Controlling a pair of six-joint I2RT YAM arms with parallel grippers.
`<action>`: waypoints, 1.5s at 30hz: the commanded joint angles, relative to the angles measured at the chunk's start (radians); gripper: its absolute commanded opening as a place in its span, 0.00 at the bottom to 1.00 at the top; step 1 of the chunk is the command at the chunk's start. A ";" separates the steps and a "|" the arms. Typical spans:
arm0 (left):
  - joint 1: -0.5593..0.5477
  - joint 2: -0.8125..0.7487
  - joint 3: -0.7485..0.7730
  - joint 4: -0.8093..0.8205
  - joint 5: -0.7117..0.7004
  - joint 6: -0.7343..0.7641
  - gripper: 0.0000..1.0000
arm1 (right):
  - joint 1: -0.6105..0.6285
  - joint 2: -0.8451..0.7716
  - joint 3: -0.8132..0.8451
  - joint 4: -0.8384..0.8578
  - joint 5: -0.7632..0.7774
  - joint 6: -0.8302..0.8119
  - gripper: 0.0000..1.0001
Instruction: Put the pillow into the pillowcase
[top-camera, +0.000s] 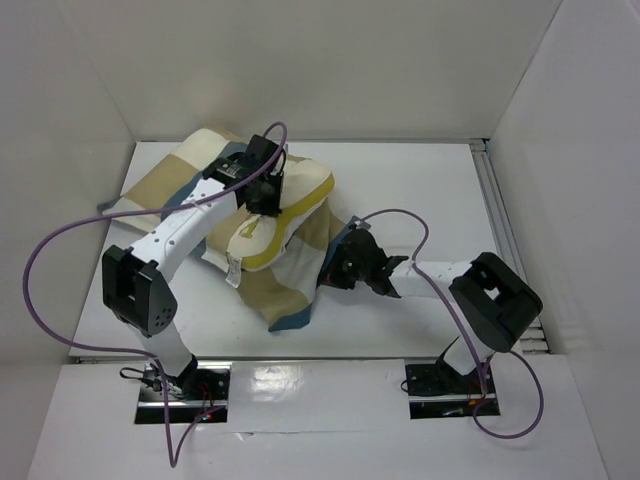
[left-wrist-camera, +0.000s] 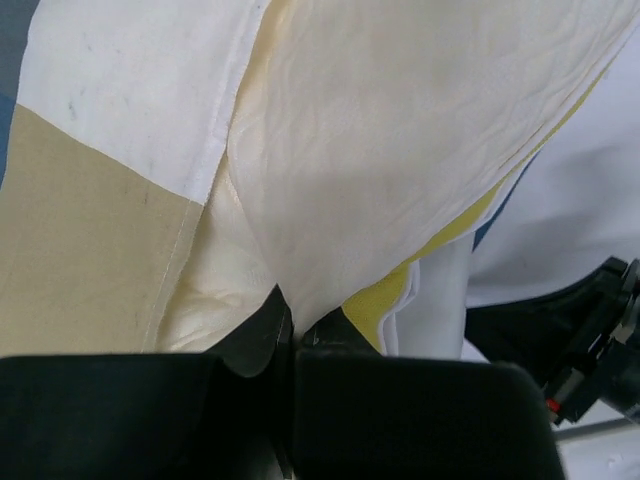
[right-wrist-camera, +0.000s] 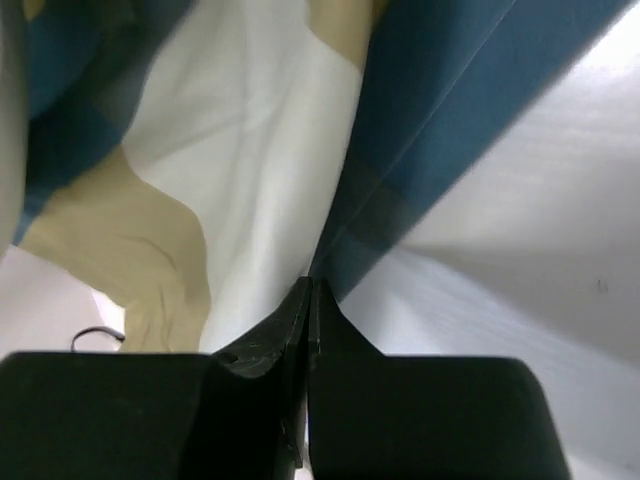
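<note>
The checked pillowcase (top-camera: 292, 292) hangs from the right gripper (right-wrist-camera: 310, 292), pinched shut on its blue edge. The pillow (top-camera: 292, 205) lies beneath the left gripper (left-wrist-camera: 293, 322), clamped on a cream fold. Either thin pinch could slip, letting the opening collapse.

pillow (top-camera: 300, 190): cream-white, yellow piping, yellow band | pillowcase (top-camera: 285, 290): large blue, tan and cream checks, blue edge | table (top-camera: 420, 190): white | cables (top-camera: 28, 275): purple | arm links (top-camera: 175, 235): white, black joints
</note>
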 joint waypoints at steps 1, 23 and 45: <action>0.001 -0.033 0.032 0.023 0.095 -0.024 0.00 | -0.021 -0.063 0.102 -0.073 0.135 -0.128 0.00; -0.041 0.062 0.185 0.043 0.092 -0.147 0.00 | -0.116 0.059 0.156 -0.020 -0.108 -0.190 0.40; -0.062 0.273 0.355 -0.108 -0.115 -0.223 0.00 | -0.513 -0.511 0.344 -0.654 0.174 -0.514 0.00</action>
